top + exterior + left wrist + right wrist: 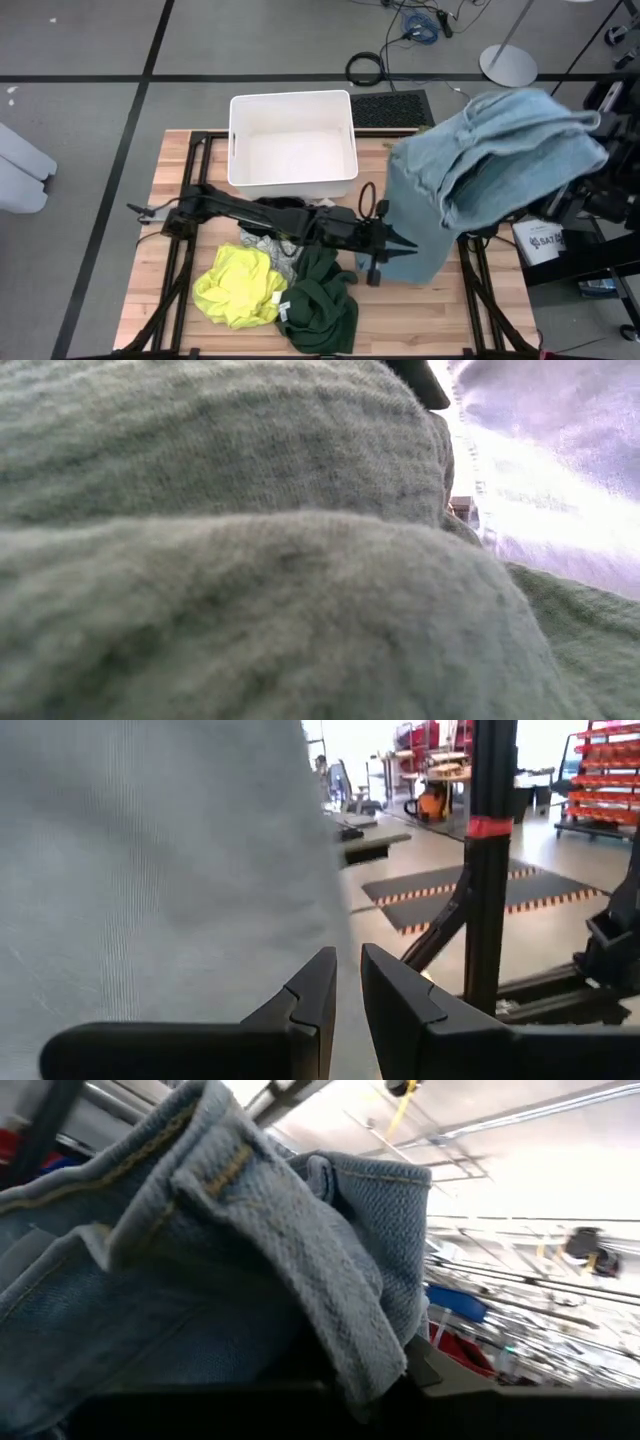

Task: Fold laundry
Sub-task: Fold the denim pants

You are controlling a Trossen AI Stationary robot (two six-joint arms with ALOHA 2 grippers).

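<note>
Right claw point(590, 150) grips the light blue garment point(480, 170) aloft, hanging lengthwise down; left claw point(395, 243) nearly closed beside it.

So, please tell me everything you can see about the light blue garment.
The light blue garment is a soft, denim-like cloth with stitched seams and a belt loop visible in the right wrist view. It is lifted high over the table's right side, bunched at the top where the right gripper holds it, though those fingers are hidden under the cloth. A flat panel hangs down to the wooden table. The left gripper reaches to that panel's left side, its fingers nearly closed beside the cloth.
</note>
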